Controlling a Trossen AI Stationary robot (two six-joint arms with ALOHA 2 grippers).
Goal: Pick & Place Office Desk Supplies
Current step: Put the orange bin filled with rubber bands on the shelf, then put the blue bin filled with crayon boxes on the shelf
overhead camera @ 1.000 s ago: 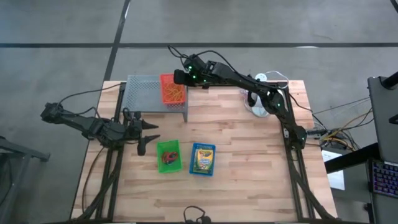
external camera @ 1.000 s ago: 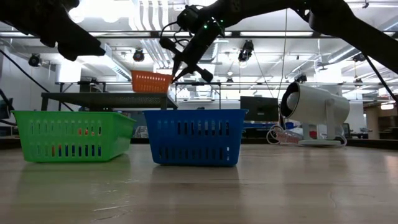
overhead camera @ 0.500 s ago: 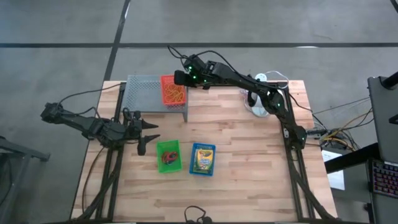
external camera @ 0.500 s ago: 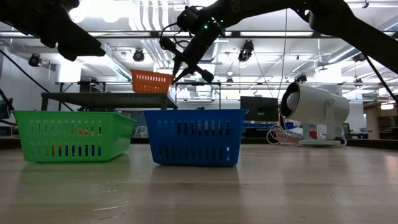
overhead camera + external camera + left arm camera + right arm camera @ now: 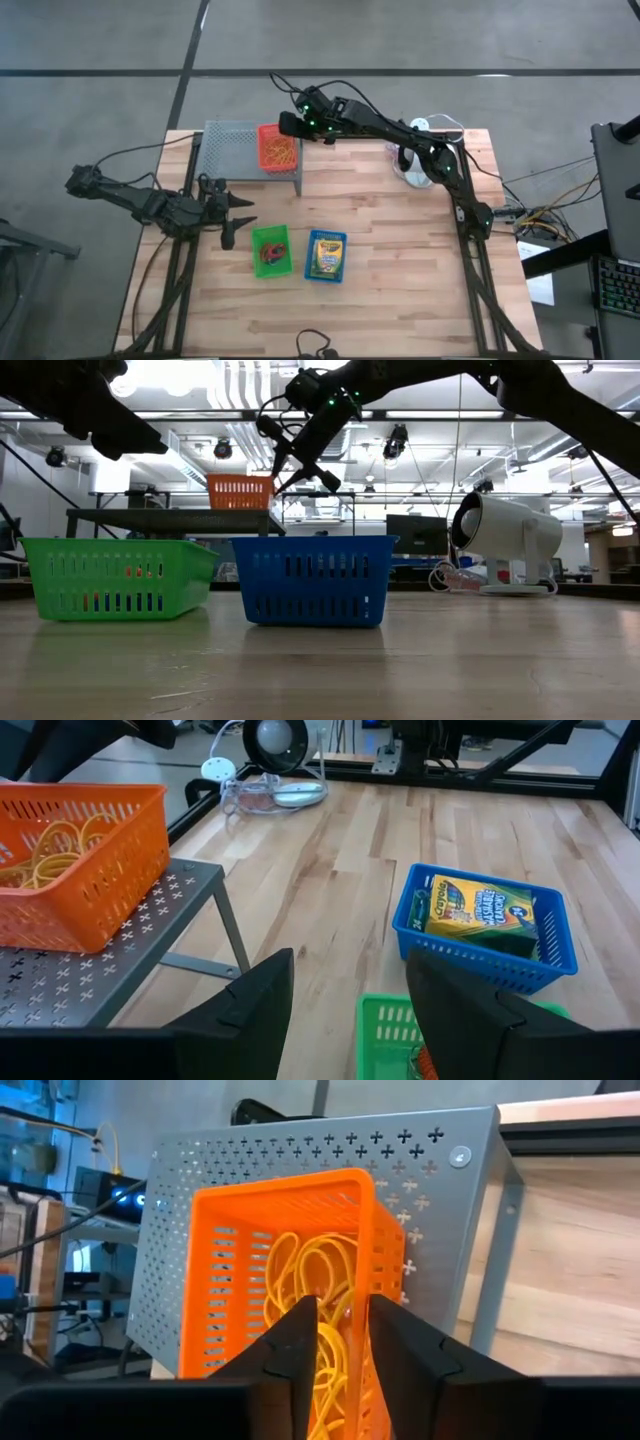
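Nearest the table's front edge, a blue basket (image 5: 326, 257) holds a crayon box (image 5: 483, 911) and a green basket (image 5: 270, 250) just beside it holds red loops (image 5: 272, 253). The left gripper (image 5: 238, 215) hovers near the green basket with its fingers spread and nothing between them. Farther back, an orange basket (image 5: 279, 147) of rubber bands (image 5: 318, 1295) sits on the grey perforated rack (image 5: 232, 149), and the right gripper (image 5: 342, 1342) has its fingers opening around that basket's near rim, a white lamp-like device (image 5: 503, 535) beyond.

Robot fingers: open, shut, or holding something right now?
Left gripper: open, holding nothing, beside the green basket.
Right gripper: slightly open and opening, around the orange basket wall, on the grey rack.
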